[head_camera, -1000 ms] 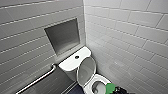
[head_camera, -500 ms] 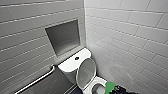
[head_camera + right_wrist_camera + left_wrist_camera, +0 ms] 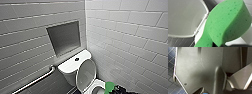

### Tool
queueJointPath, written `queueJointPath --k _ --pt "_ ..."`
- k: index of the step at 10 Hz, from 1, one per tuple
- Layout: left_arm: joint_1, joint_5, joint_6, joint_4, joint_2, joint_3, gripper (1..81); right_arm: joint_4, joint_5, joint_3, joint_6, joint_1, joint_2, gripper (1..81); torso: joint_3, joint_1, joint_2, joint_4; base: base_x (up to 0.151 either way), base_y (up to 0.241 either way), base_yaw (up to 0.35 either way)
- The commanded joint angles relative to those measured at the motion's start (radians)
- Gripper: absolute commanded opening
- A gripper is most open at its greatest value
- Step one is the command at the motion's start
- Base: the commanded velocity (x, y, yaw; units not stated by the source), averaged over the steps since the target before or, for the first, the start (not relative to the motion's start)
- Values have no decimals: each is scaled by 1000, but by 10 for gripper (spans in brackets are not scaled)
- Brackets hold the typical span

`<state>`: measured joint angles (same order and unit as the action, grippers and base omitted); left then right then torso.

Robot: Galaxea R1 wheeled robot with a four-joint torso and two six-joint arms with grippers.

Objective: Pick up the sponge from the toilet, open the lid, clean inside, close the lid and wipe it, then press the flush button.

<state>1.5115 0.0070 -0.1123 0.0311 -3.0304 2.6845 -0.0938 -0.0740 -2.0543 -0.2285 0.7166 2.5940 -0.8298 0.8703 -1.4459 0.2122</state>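
Note:
The toilet stands in the corner with its white lid (image 3: 86,73) raised against the tank. The small dark flush button (image 3: 77,59) sits in the middle of the flat tank top (image 3: 71,65). At the bottom edge of the head view, my right gripper (image 3: 114,89) is shut on the green sponge (image 3: 108,87), just over the right side of the bowl's rim (image 3: 98,85). In the right wrist view the sponge (image 3: 228,23) shows large, with the raised lid (image 3: 184,17) behind it.
Grey tiled walls close in on both sides of the toilet. A recessed niche (image 3: 64,37) sits above the tank. A metal grab bar (image 3: 37,80) runs along the left wall. Dark blue floor tiles (image 3: 171,54) show beside my own dark body panel.

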Motion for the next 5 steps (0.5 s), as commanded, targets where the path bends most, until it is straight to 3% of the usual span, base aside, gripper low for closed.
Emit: queueJointPath --k 1,5 --pt "-1 77 -7 12 2 -1 811 -4 -26 40 1 -145 -10 10 -70 -3 5 32 0 0 0" --pt "-1 77 -7 10 -1 -1 811 2 -39 50 1 -182 -3 10 -180 28 -43 64 0 0 0"
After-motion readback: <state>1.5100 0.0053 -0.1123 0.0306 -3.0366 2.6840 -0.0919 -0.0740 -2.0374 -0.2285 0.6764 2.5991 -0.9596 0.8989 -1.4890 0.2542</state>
